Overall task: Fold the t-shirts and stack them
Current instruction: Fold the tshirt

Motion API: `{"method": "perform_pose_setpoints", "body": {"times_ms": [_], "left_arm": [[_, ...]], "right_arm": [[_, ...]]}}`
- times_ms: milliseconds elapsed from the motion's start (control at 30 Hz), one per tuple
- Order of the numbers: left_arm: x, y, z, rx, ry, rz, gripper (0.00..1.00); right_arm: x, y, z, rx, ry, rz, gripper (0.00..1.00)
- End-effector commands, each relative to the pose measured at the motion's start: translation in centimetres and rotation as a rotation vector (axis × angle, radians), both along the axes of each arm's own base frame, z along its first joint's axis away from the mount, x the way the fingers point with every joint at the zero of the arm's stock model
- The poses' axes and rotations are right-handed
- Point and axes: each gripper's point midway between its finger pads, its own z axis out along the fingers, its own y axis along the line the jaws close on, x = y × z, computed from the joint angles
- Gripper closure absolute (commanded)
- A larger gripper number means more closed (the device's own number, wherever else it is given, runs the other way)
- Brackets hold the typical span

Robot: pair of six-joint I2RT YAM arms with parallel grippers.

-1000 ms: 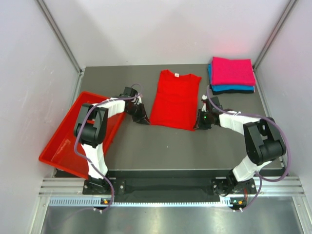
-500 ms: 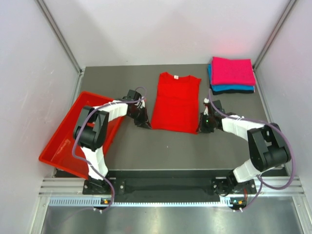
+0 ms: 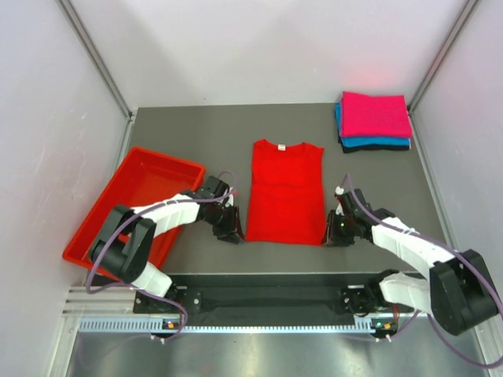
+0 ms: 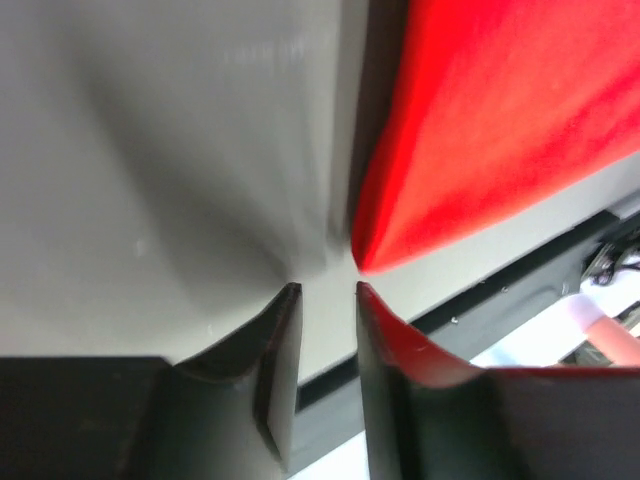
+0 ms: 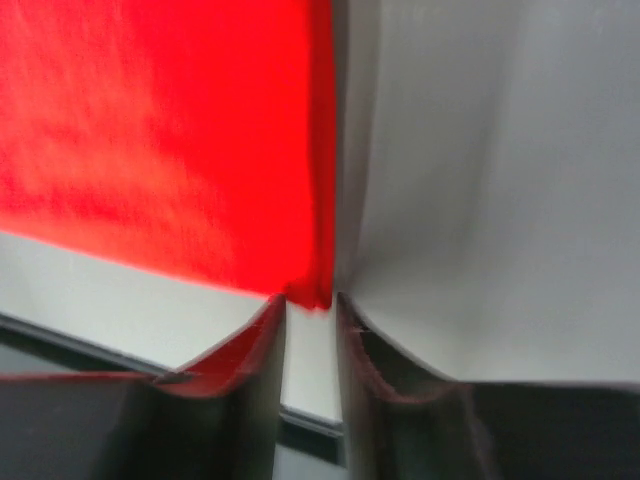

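A bright red t-shirt [image 3: 287, 192] lies flat in the middle of the grey table [image 3: 189, 129], collar away from the arms, its sleeves tucked in. My left gripper [image 3: 233, 234] rests low at the shirt's near left corner. In the left wrist view this gripper [image 4: 328, 290] is open, and the red shirt's [image 4: 480, 130] corner lies just past its tips. My right gripper [image 3: 330, 236] sits at the near right corner. Seen from its wrist, the right gripper [image 5: 310, 300] is slightly open, with bare table in the gap and the red shirt's [image 5: 150, 130] corner at its tips.
A stack of folded t-shirts stands at the back right corner, magenta-pink [image 3: 376, 114] on top, teal-blue [image 3: 377, 143] under it and a dark edge below. A rigid red tray [image 3: 110, 224] sits tilted over the table's left edge. The table's front edge runs just to the near side of both grippers.
Both grippers dragged the red shirt toward the near edge of the table. They were shut on its bottom corners and now stand apart, with the corners let go.
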Motion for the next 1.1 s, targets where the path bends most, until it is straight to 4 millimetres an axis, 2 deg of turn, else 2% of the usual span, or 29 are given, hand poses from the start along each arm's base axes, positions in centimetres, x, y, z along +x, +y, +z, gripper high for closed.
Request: {"method": "perform_pose_setpoints", "body": {"times_ms": [0, 33, 133, 333, 533, 800, 900, 933, 967, 1000, 1067], "left_arm": [[0.4, -0.2, 1.9, -0.039, -0.06, 0.029, 0.63], [0.6, -0.4, 2.4, -0.052, -0.078, 0.029, 0.61], [1.1, -0.5, 2.5, -0.063, -0.091, 0.022, 0.57], [1.3, -1.4, 2.1, -0.124, -0.071, -0.001, 0.55], [0.9, -1.4, 0.9, -0.131, -0.043, 0.003, 0.55], [0.1, -0.5, -1.5, -0.08, -0.002, 0.039, 0.6], [0.2, -0.6, -2.0, -0.075, 0.005, 0.027, 0.71], [0.3, -0.6, -2.1, -0.076, 0.004, 0.024, 0.77], [0.3, -0.7, -2.2, -0.075, 0.009, 0.023, 0.84], [0.3, -0.7, -2.2, -0.076, 0.011, 0.023, 1.0], [0.2, -0.7, -2.0, -0.078, 0.01, 0.028, 1.0]], "right_arm": [[-1.1, -0.4, 0.8, -0.032, 0.01, -0.037, 0.7], [-0.9, -0.4, 1.1, -0.028, -0.002, -0.053, 0.63], [-0.5, -0.2, 1.4, -0.01, -0.015, -0.075, 0.63], [-1.0, 0.3, 0.0, 0.016, 0.017, -0.078, 0.63], [-1.9, 0.0, -1.0, 0.011, 0.045, -0.085, 0.72], [-1.8, -0.3, -1.1, -0.004, 0.027, -0.089, 0.81], [-1.6, -0.3, -1.3, -0.007, 0.021, -0.083, 0.9], [-1.5, -0.3, -1.2, -0.007, 0.016, -0.077, 0.99], [-1.5, -0.3, -1.3, -0.012, 0.018, -0.075, 1.0], [-1.4, -0.3, -1.2, -0.009, 0.014, -0.07, 1.0], [-1.4, -0.3, -1.1, -0.008, 0.006, -0.068, 1.0]]}}
